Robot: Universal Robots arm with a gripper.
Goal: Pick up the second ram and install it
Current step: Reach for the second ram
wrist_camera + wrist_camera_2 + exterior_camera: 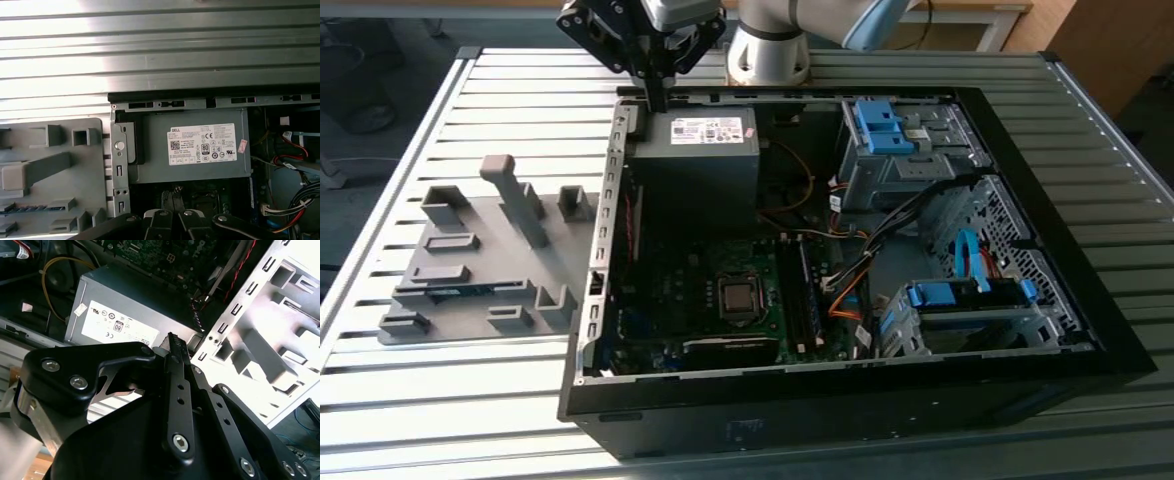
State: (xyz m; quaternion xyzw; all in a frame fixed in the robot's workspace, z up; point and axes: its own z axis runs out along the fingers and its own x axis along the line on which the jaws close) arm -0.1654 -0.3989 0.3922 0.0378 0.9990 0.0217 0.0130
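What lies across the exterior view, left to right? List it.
Grey holder tray → power supply → drive bay with blue latches → computer case's side wall at the exterior view's right.

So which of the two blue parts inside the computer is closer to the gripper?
The blue part at the end of the case with the grey labelled box, where the gripper hangs. The other blue part lies at the opposite end.

Slatted metal table (467, 400) under bright glare; wooden furniture (1114, 45) beyond it
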